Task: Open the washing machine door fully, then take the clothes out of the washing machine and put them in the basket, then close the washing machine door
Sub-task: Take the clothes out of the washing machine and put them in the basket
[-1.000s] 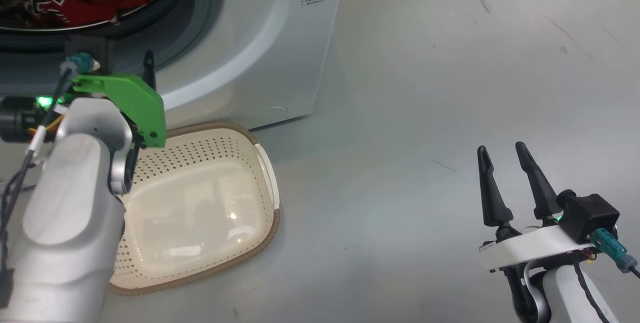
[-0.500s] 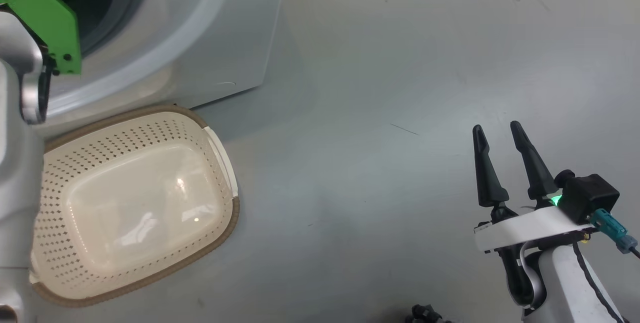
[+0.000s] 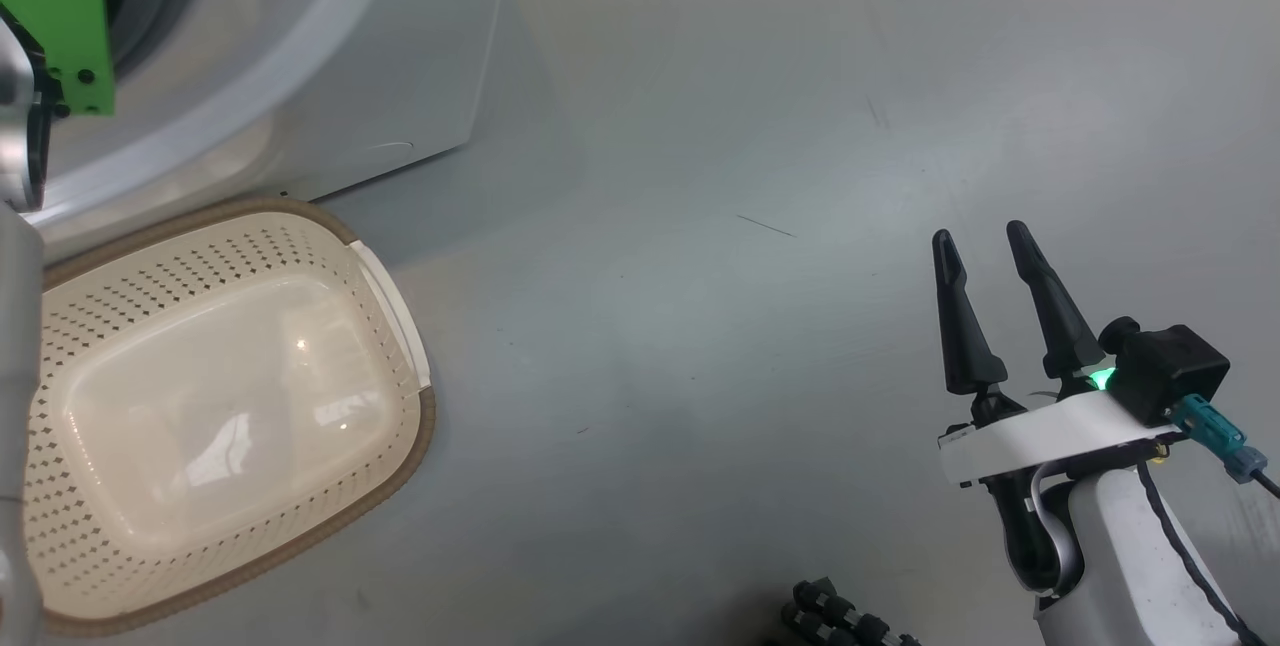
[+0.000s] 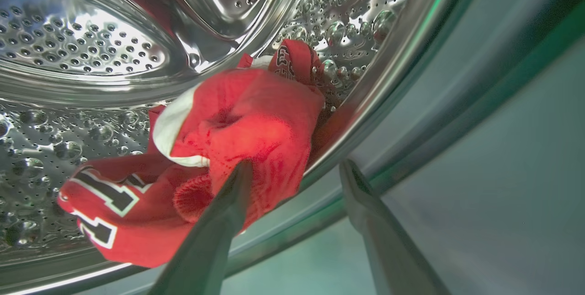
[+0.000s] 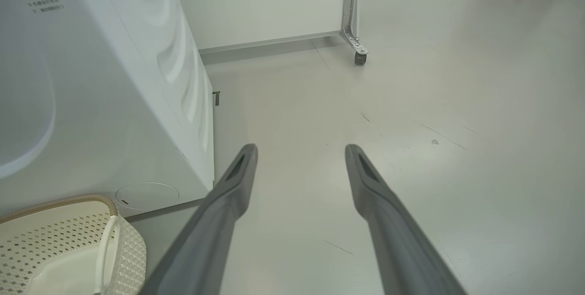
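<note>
Two pincers, both spread wide and holding nothing. In the left wrist view, the left pincer (image 4: 295, 163) points into the perforated steel drum (image 4: 82, 48) of the washing machine (image 3: 420, 46). The clothes (image 4: 247, 117), red jersey fabric with white trim and dark white-edged numerals, lie heaped at the centre of the frame against the drum's shiny front lip (image 4: 388, 71). One finger (image 4: 219, 222) overlaps the lowest fold; whether it touches the cloth is hard to tell from this angle. The other finger lies to the right, in front of the lip and the grey seal (image 4: 457, 85).

The fabric looks light, soft and limp, so it should sag and trail when lifted. The thick bunched mound in the middle seems the surest hold, pinching several layers and not a loose hem.

In the head view, the cream basket (image 3: 400, 446) sits at lower left, close to the machine's base. Bare grey floor (image 3: 750, 126) spreads to the right, where the right pincer (image 3: 978, 232) hovers at lower right, well apart from both. The lip and seal are the edges a trailing sleeve might catch.
</note>
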You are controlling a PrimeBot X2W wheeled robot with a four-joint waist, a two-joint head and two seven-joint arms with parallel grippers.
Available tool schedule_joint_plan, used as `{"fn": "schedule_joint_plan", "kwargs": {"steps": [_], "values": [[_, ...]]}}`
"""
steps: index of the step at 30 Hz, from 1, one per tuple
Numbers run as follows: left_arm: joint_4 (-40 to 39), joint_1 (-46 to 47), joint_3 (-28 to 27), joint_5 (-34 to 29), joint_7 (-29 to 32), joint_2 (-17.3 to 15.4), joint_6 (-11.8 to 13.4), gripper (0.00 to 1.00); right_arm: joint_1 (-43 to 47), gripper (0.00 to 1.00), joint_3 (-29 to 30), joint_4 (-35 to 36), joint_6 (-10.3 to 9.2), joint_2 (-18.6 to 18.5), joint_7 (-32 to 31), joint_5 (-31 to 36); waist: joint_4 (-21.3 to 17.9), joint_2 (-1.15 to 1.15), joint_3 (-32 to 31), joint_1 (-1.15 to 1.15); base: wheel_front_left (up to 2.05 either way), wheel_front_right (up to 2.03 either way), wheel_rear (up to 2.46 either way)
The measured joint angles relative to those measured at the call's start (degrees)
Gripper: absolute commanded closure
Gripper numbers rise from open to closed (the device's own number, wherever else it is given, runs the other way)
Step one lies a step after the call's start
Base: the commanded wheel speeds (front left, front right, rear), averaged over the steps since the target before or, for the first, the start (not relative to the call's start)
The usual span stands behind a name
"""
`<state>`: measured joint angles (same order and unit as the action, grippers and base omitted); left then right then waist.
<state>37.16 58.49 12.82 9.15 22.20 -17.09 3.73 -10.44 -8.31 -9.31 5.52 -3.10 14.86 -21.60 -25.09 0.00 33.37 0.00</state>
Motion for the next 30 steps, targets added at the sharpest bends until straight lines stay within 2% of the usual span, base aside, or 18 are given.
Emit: {"fn": "schedule_joint_plan", "kwargs": {"steps": [1, 2, 9, 14, 30], "values": [[0.36, 0.03, 0.07, -0.03, -0.01, -0.01, 0.0, 0.73, -0.02, 0.0, 0.08, -0.11, 0.24, 0.03, 0.0, -0.01, -0.1, 0.0, 0.03, 0.0, 0.0, 0.0, 0.0], [0.71, 0.13, 0.02, -0.05, -0.03, 0.01, 0.0, 1.0, -0.04, 0.0, 0.16, -0.16, 0.41, 0.08, 0.0, -0.02, -0.18, 0.0, 0.05, 0.0, 0.0, 0.0, 0.0], [2.58, 0.56, 0.08, -0.07, -0.93, 0.22, 0.0, 1.0, -0.31, 0.0, 0.99, -0.38, 0.46, 0.29, 0.0, -0.05, -0.24, 0.0, 0.22, 0.0, 0.0, 0.0, 0.0], [3.22, 0.58, 0.2, 0.31, -3.44, 2.19, -0.05, 1.0, -0.58, 0.0, 2.27, -0.41, 0.47, 0.34, 0.0, -0.04, 0.59, 0.0, 0.04, 0.0, 0.0, 0.0, 0.0], [0.9, -2.29, -2.71, 3.04, -17.94, 7.12, 1.1, 1.0, -0.78, 0.0, 4.47, -0.43, 0.91, 0.1, 0.0, 0.86, 5.26, 0.0, -2.19, 0.0, 0.0, 0.0, 0.0]]}}
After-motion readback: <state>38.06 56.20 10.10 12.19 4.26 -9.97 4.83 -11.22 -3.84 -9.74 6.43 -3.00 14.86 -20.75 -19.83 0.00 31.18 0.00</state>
